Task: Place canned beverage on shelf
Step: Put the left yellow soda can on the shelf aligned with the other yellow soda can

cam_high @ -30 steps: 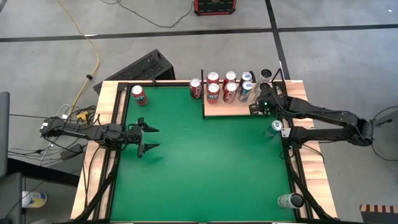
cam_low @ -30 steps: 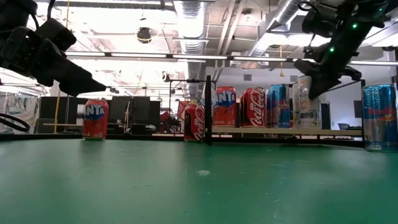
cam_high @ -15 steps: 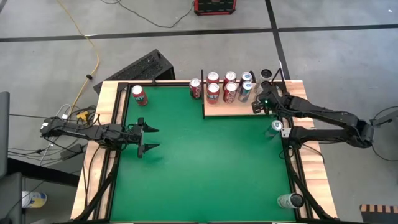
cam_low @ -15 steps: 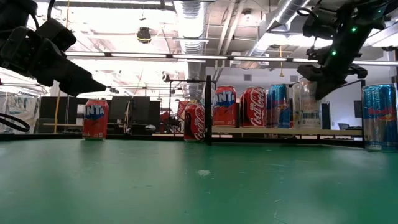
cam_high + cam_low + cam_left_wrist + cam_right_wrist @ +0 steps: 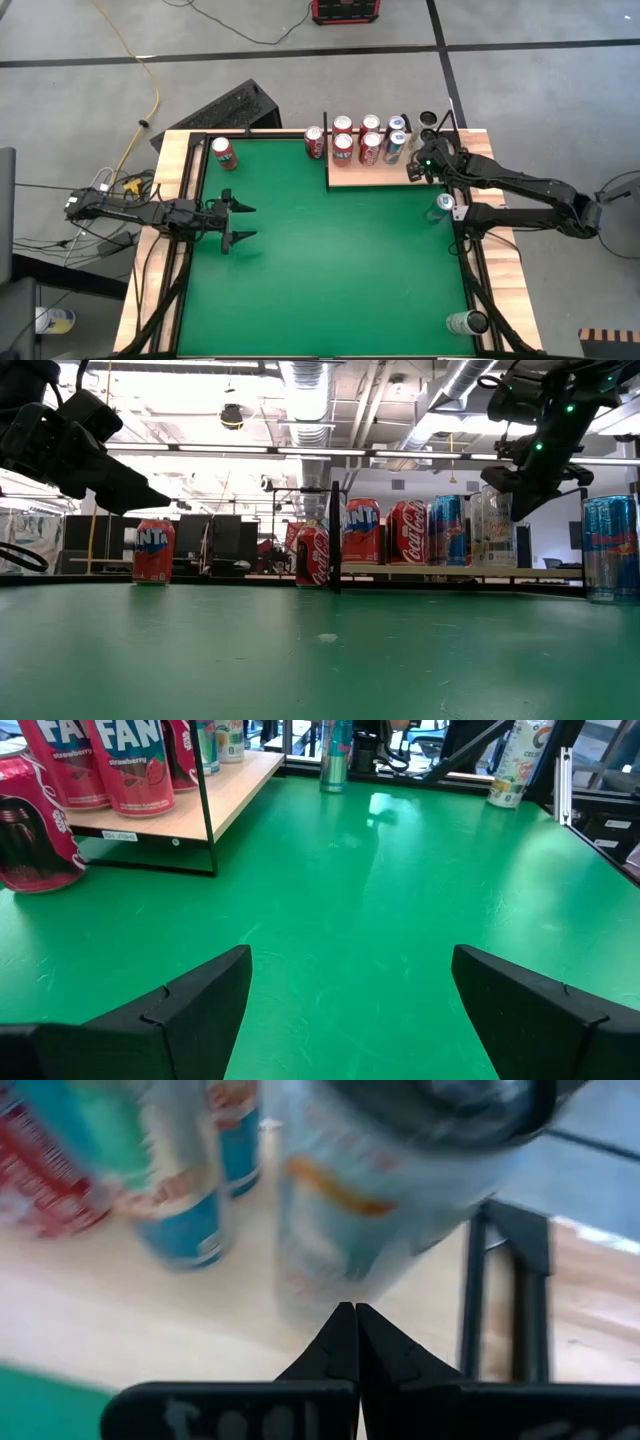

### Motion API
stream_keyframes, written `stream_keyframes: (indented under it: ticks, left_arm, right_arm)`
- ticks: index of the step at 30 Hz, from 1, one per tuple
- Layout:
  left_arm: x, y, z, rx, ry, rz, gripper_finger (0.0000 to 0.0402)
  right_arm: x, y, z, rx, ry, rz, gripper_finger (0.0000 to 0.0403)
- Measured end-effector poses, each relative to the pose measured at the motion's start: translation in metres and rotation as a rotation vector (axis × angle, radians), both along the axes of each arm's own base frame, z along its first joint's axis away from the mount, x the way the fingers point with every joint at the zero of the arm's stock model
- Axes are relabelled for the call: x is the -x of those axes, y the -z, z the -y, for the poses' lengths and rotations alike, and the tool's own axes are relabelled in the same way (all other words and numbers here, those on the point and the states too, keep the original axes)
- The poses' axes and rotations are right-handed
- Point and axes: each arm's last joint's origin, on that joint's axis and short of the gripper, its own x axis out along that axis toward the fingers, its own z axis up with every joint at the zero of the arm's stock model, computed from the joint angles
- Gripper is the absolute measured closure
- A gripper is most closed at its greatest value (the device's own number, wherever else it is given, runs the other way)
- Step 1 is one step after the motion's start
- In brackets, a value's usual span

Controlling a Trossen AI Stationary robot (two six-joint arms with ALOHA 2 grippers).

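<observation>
The shelf (image 5: 375, 172), a pale wooden board with thin black posts, lies at the table's far right and bears several upright cans (image 5: 369, 147). My right gripper (image 5: 355, 1316) is shut above the shelf's right end (image 5: 520, 500), its tips pointing at the foot of a pale can with a dark top (image 5: 340, 1220), which stands beside a black post (image 5: 478, 1280). A red Fanta can (image 5: 224, 153) stands at the far left. A Coke can (image 5: 315, 142) stands just left of the shelf. My left gripper (image 5: 236, 222) waits open at the table's left, nothing between its fingers (image 5: 200, 1005). My right gripper's shut fingertips (image 5: 345, 1330) stand right at the lower side of the pale can (image 5: 320, 1280), slanting down from the table's right. Whether they touch the can I cannot tell. The can stands upright on the shelf.
A blue can (image 5: 445, 205) stands beside the table's right rail, tall at the right edge of the low view (image 5: 610, 548). Another can (image 5: 467, 322) stands at the near right corner. The green table top (image 5: 320, 260) lies open between the two arms.
My right gripper, still shut, has turned and swung a little toward the table's far right corner above the shelf's right end.
</observation>
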Motion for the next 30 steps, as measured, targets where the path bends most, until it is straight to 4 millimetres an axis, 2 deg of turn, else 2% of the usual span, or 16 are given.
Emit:
stream_keyframes:
  ticks: [5, 18, 30]
  left_arm:
    - [0.0, 0.0, 0.0, 0.0, 0.0, 0.0, 0.0072]
    - [0.0, 0.0, 0.0, 0.0, 0.0, 0.0, 0.0072]
    - [0.0, 0.0, 0.0, 0.0, 0.0, 0.0, 0.0072]
  right_arm:
    - [-0.002, 0.001, -0.004, -0.056, -0.053, 0.024, 0.0387]
    - [-0.008, -0.003, 0.0, -0.004, -0.078, 0.074, 0.0386]
    - [-0.002, -0.004, 0.008, 0.017, -0.035, 0.035, 0.0386]
